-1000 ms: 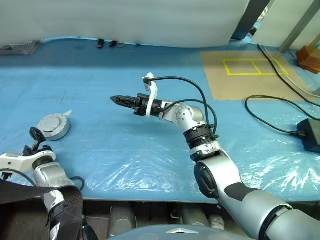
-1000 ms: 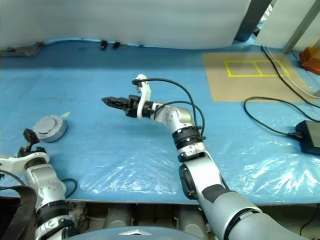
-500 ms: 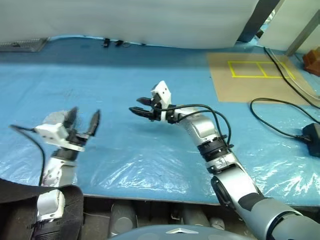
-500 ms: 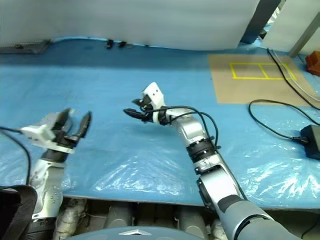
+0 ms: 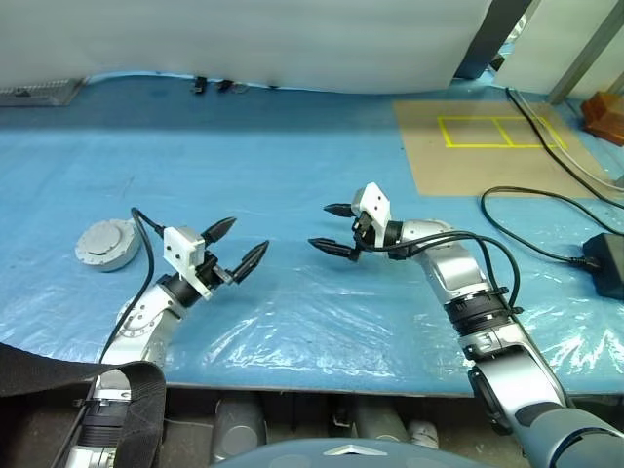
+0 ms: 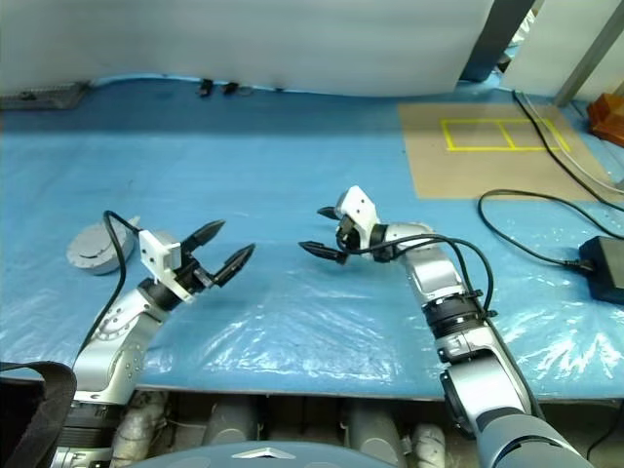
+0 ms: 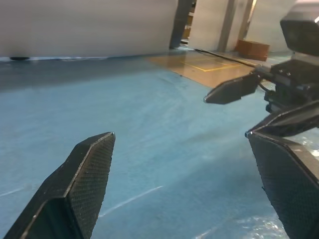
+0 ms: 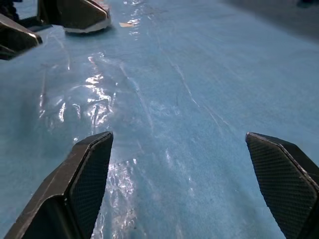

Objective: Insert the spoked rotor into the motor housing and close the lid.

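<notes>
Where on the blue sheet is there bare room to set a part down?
Bare sheet lies between the left claw and right claw, and behind them toward the white wall. The motor housing takes the far left; cables crowd the right.

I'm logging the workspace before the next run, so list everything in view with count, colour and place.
Round silver-grey metal motor housing: one, silver-grey, on the blue sheet at the robot's far left, apart from both grippers.
Blue plastic sheet: one, blue, covering the table.
Brown cardboard panel: one, brown with yellow line markings, far right of the table.
Black cables: several, black, trailing over the right side.
Black box: one, black, right edge of the table.
Small dark items: a few, at the table's far edge; too small to identify.
Left gripper: one, black fingers, open, empty, above the sheet.
Right gripper: one, black fingers, open, empty, facing the left gripper.
</notes>
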Robot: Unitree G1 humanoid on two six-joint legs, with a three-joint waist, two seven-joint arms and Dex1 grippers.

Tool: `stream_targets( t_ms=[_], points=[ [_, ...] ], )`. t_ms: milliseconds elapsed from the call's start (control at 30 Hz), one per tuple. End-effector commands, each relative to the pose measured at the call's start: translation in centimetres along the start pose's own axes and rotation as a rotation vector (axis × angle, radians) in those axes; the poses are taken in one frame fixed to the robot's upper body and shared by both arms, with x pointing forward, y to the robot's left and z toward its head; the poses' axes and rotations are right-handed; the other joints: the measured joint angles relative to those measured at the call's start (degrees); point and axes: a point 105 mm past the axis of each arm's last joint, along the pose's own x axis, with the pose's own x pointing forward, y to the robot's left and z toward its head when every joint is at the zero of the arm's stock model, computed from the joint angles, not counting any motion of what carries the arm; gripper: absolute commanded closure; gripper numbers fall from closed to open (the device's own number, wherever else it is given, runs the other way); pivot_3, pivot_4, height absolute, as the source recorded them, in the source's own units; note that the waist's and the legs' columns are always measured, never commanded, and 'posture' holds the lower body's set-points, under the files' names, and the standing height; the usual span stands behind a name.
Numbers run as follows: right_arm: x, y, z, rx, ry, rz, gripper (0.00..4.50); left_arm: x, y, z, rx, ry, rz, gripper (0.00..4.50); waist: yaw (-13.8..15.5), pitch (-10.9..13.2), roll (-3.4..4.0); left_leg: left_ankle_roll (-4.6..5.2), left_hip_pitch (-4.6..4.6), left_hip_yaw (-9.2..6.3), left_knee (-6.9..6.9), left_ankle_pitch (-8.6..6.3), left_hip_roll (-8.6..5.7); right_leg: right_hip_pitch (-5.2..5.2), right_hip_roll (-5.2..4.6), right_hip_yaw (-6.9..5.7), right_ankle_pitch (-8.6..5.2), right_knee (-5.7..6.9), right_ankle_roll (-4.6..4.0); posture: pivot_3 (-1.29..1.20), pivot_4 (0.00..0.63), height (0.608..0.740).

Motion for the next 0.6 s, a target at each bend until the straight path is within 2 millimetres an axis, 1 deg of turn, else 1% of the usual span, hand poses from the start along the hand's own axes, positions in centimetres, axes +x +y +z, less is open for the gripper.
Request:
stream_targets(
  t_ms=[33, 133, 267, 367, 467, 600],
  points=[
    [0.0, 0.7, 1.1, -0.025, -0.041, 0.026, 0.05, 0.3, 0.1, 0.4, 0.042, 0.000, -0.009, 0.00, -0.06, 0.00, 0.00, 0.01, -0.01, 0.00, 0.00, 0.00, 0.00, 0.00, 0.00, 0.00, 0.00, -0.01, 0.00, 0.00, 0.150, 0.740],
    [0.5, 0.7, 1.3, -0.018, -0.051, 0.032, 0.05, 0.3, 0.6, 0.4, 0.070, 0.019, 0.004, 0.00, -0.26, 0.00, 0.00, 0.02, 0.00, 0.00, 0.00, 0.00, 0.00, 0.00, 0.00, 0.00, 0.00, 0.00, 0.00, 0.00, 0.150, 0.740],
    [1.3, 1.0, 1.4, -0.045, -0.034, 0.084, 0.05, 0.3, 0.6, 1.1, 0.076, 0.000, 0.013, 0.00, -0.33, 0.00, 0.01, 0.03, -0.01, 0.00, 0.06, -0.01, 0.00, 0.00, -0.02, 0.00, 0.00, 0.02, 0.00, 0.00, 0.150, 0.740],
    [1.6, 0.7, 1.6, -0.036, -0.036, 0.086, 0.05, 0.0, 0.4, 1.0, 0.076, 0.009, 0.010, 0.00, -0.29, 0.00, 0.00, 0.03, -0.03, -0.01, 0.06, -0.01, 0.00, 0.00, -0.02, -0.01, 0.00, 0.02, -0.01, 0.00, 0.150, 0.740],
    [2.0, 0.9, 1.4, -0.050, -0.032, 0.109, 0.05, -0.3, 0.4, 0.5, 0.080, 0.027, 0.018, 0.00, -0.29, 0.00, 0.01, 0.03, -0.04, -0.01, 0.04, -0.01, 0.00, 0.00, -0.02, -0.01, 0.00, 0.00, -0.01, 0.00, 0.150, 0.740],
    [2.6, 0.9, 1.9, -0.063, -0.041, 0.148, 0.05, 0.0, 0.2, 0.6, 0.086, 0.019, 0.028, 0.00, -0.29, 0.00, 0.01, 0.09, -0.05, -0.01, 0.05, -0.04, 0.01, 0.00, -0.02, -0.03, 0.00, 0.01, -0.02, 0.00, 0.150, 0.740]
  ],
)
